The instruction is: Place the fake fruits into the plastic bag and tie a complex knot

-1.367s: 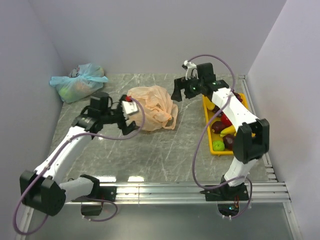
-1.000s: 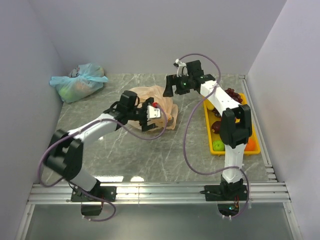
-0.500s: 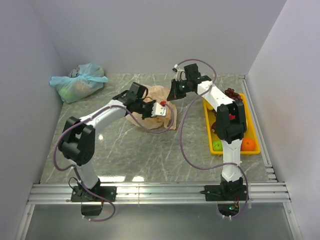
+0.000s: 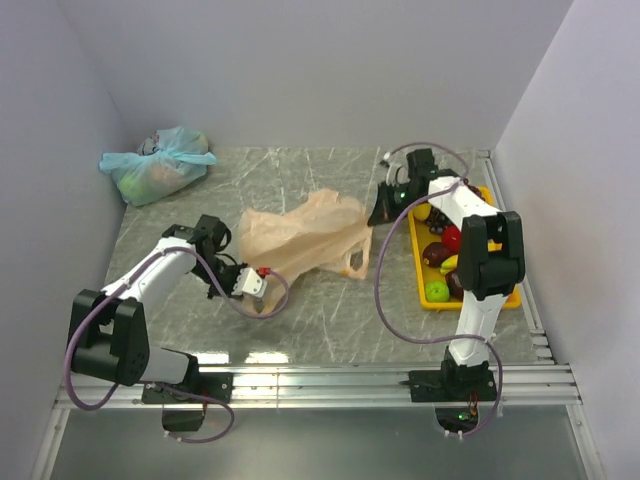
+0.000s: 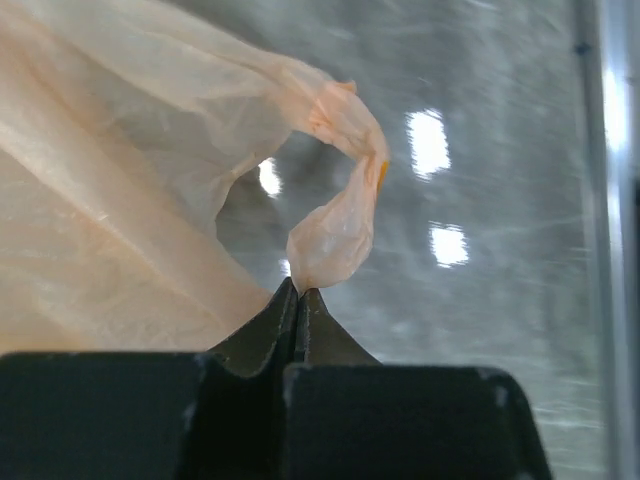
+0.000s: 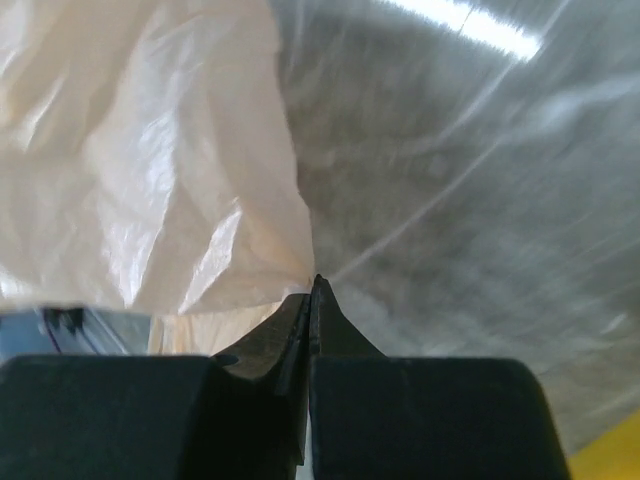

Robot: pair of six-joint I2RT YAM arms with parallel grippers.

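The plastic bag (image 4: 300,232), thin, limp and probably slippery, lies stretched at the frame's centre. The left end effector (image 5: 298,290) and right end effector (image 6: 313,283) each pinch one edge, fully closed. Gathered film should hold best.

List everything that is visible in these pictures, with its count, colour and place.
plastic bag: one, peach-orange, stretched over the middle of the table between both grippers
pale blue-green bag: one, far left corner
yellow tray: one, right side
fake fruits: several, green, red, maroon, yellow, in the tray; partly hidden by the right arm
table: one, grey marble
left gripper: black, shut on the bag's handle
right gripper: black, shut on the bag's edge
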